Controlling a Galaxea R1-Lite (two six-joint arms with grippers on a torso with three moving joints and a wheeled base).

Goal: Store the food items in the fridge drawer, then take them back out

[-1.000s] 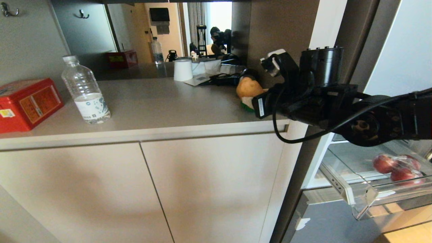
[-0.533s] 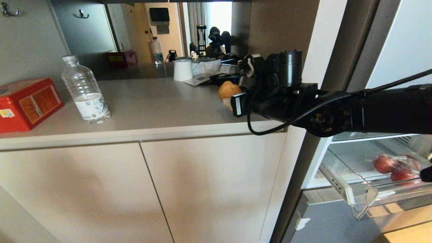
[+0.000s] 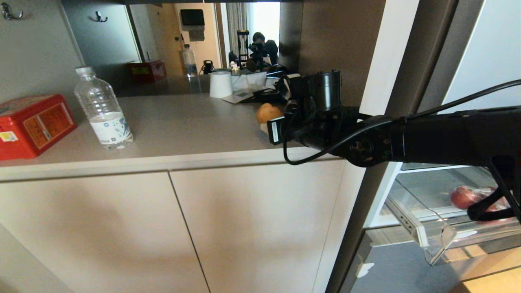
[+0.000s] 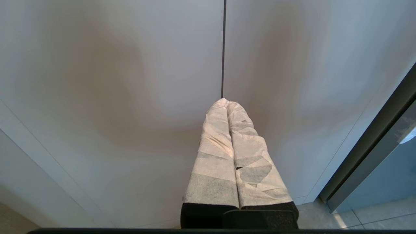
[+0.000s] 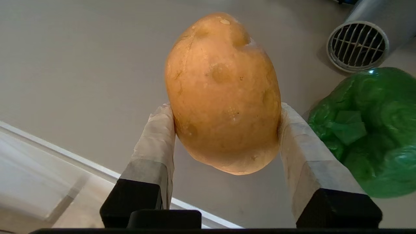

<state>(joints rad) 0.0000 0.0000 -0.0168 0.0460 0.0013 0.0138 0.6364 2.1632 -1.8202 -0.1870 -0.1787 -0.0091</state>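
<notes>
right gripper (image 5: 224, 130) clamped on potato (image 5: 223, 92), above counter (image 3: 171, 126) near its right edge | pepper (image 5: 370, 130) on counter just beside | drawer (image 3: 443, 232) low right | left gripper (image 4: 229, 104) closed, holding nothing, by cabinet

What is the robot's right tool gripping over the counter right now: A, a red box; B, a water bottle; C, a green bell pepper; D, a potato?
D: the right tool has its fingers pressed on both sides of the potato, with the green bell pepper lying beside it.
</notes>
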